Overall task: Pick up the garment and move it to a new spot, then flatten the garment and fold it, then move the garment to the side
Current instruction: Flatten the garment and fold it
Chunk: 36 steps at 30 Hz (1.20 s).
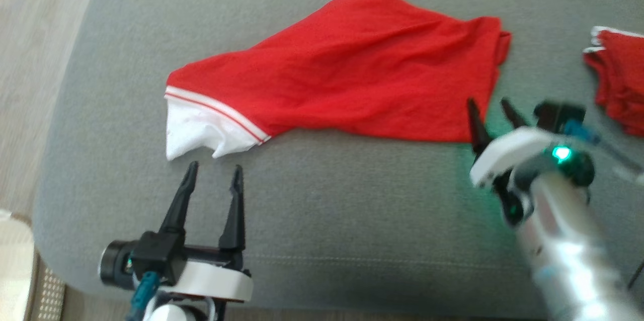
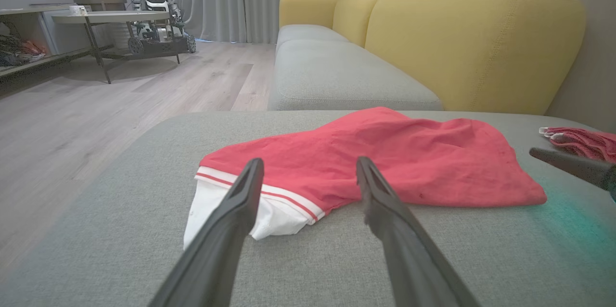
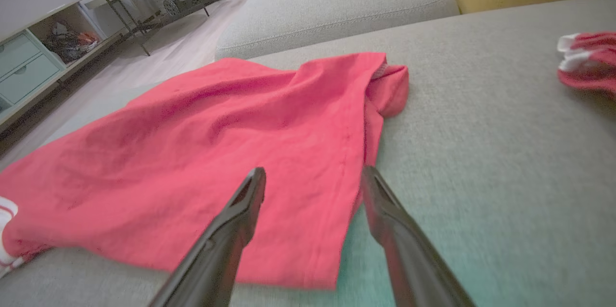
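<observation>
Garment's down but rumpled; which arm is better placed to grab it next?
Right, probably. The right gripper is open, straddling the near edge of the red garment; the left gripper, also open, sits just short of its white end.

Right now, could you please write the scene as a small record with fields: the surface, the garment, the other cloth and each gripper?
surface: grey cushion
garment: red garment, lying wrinkled, white end toward the robot's left
other cloth: second red cloth, apart, at the far right
left: left gripper open, empty, just short of the white end
right: right gripper open, empty, at the garment's near right corner
</observation>
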### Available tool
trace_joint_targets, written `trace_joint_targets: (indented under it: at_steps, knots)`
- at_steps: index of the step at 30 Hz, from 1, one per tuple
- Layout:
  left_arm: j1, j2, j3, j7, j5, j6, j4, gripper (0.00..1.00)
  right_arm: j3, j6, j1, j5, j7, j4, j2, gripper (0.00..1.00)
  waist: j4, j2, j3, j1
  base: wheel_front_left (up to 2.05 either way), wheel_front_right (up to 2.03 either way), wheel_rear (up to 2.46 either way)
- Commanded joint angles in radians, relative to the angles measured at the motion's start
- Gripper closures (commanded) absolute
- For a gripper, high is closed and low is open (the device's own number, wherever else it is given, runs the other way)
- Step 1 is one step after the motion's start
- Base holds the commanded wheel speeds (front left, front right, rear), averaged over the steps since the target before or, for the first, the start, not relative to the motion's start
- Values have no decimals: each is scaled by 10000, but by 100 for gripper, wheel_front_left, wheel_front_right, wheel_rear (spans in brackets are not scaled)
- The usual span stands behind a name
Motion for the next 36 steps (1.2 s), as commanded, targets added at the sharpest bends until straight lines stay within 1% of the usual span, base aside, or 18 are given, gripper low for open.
trace_joint_targets:
  at_steps: [1,5,8,9,10,11,13,15,20,23,25,27,30,31,32,33,34,36]
  knots:
    - [-447,-102,236,-78,145,-74,-393,0,50,-4,-587,-82,139,164,-110,0,268,0,267,0,0,0,0]
    - [-664,-261,168,-78,358,-243,-416,0,-548,-4,-1584,-644,568,1616,-471,0,650,0,625,0,0,0,0]
    - [-759,-340,221,-78,384,-352,-370,0,-983,-4,-2089,-811,857,2504,-438,0,886,0,799,0,0,0,0]
    - [-789,-361,248,-78,388,-387,-350,0,-1041,-4,-2220,-815,851,2674,-395,22,953,0,841,0,0,0,0]
    - [-817,-381,288,-78,388,-410,-338,0,-1055,-4,-2324,-800,784,2784,-346,67,1006,0,874,0,0,0,0]
    - [-839,-400,333,-78,386,-428,-325,0,-1031,-4,-2408,-773,686,2851,-298,100,1049,0,901,0,0,0,0]
    - [-871,-434,412,-78,390,-453,-330,0,-817,-4,-2546,-656,434,2821,-194,100,1116,0,948,0,0,0,0]
    - [-882,-464,461,-78,410,-471,-364,0,-622,-4,-2731,-256,256,2618,-98,100,1146,0,992,0,0,0,0]
    - [-966,-516,439,-78,478,-543,-405,0,249,-4,-3460,522,164,1609,-71,100,1235,0,1202,0,0,0,0]
    - [-1121,-536,330,-78,510,-609,-420,0,474,-4,-4107,598,307,1273,-440,100,1420,0,1431,0,0,0,0]
    - [-1260,-545,230,-78,512,-638,-400,0,483,-4,-4618,359,303,1264,-825,100,1628,0,1620,0,0,0,0]
    - [-1399,-552,129,-78,504,-662,-370,0,224,-4,-5171,125,259,1469,-1137,100,1865,0,1812,0,0,0,0]
    - [-1562,-558,5,-78,420,-653,-330,0,-194,-4,-5952,-527,122,2031,-1500,100,2167,0,2097,0,0,0,0]
    - [-1610,-558,-48,-78,374,-635,-319,0,-359,-4,-6172,-732,91,2266,-1546,75,2244,0,2184,0,0,0,0]
    - [-1610,-558,-48,-78,374,-635,-319,0,-359,-4,-6172,-732,91,2266,-1546,75,2244,0,2184,0,0,0,0]
    - [-1661,-559,-101,-78,329,-615,-314,0,-525,-4,-6369,-897,80,2505,-1553,44,2310,0,2266,0,0,0,0]
    - [-1710,-560,-149,-78,289,-592,-300,0,-680,-4,-6529,-1072,43,2727,-1561,1,2358,0,2326,0,0,0,0]
    - [-1788,-560,-223,-78,248,-552,-262,0,-968,-4,-6738,-1427,-113,3094,-1572,0,2403,0,2387,0,0,0,0]
